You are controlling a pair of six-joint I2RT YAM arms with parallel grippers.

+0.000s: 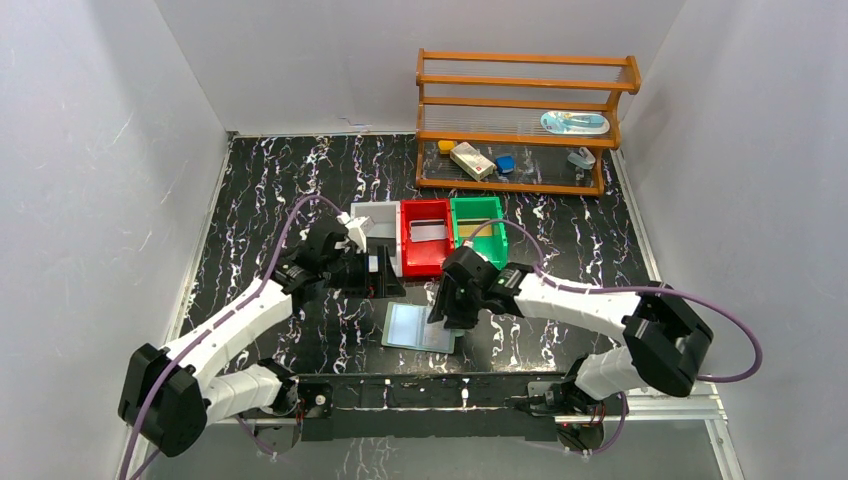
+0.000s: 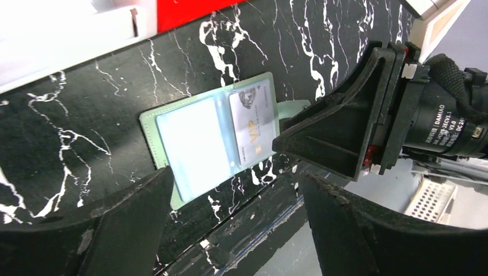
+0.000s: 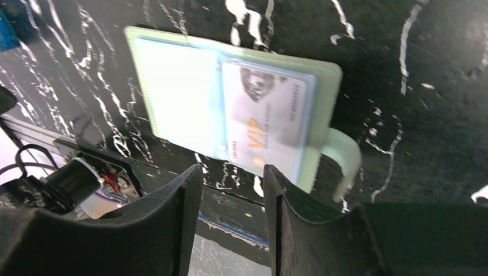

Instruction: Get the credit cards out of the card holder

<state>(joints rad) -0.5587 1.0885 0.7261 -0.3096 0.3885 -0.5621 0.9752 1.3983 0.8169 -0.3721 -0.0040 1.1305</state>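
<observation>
Right claw point(image 3: 233, 172), part-open and empty, reaches for the credit card point(image 3: 265, 123) in the card holder point(image 3: 172, 80); left claw point(image 2: 236, 175) gapes empty. Next: pinch its edge, slide out.

Bright, even light from overhead fills the top view, leaving only faint soft shadows on the glossy black table point(image 1: 250, 200). In the left wrist view the white bin point(image 2: 57, 34) at eleven o'clock is blown out, and the card holder point(image 2: 190, 144) shows a milky glare on its clear pocket. The right wrist view is soft, smeared most at the holder's tab point(image 3: 345, 161) near four o'clock.
</observation>
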